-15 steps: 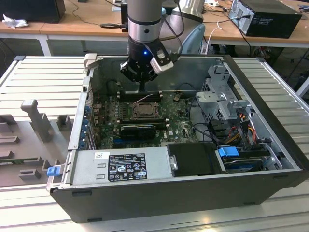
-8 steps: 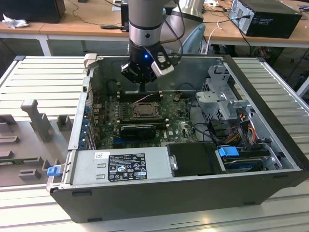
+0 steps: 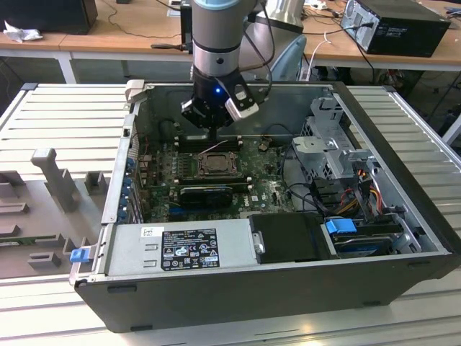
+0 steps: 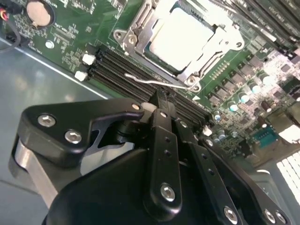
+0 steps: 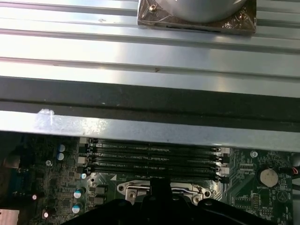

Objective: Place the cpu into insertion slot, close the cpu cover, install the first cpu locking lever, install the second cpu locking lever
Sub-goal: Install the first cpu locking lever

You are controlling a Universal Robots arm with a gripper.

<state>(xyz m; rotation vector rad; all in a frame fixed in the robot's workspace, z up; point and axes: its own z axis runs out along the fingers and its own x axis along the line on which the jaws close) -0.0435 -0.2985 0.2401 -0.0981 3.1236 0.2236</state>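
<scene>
Most of the gripper (image 4: 161,98) is cut off by its own black metal links and silver screws in the second wrist view. Its slim fingertips look drawn together with nothing clearly between them, and the tip sits just short of a thin bent wire locking lever (image 4: 145,81). Whether they touch is hard to make out. The lever's long axis slants out from the socket corner, across the long black memory slots (image 5: 154,157). The cpu (image 4: 180,37) lies flat with its pale, smooth square top facing up. It is seated in the insertion slot (image 3: 215,164), and the silvery cpu cover (image 4: 138,23) is folded down around it, so the chip shows through the square window. Green circuit board (image 4: 70,28) surrounds the socket, and a round coin cell (image 5: 268,176) sits beside the memory slots. In the exterior view the arm hangs over the far side of the socket, inside the open dark computer case (image 3: 252,306). The arm hides only a small part of the far memory slots there.
</scene>
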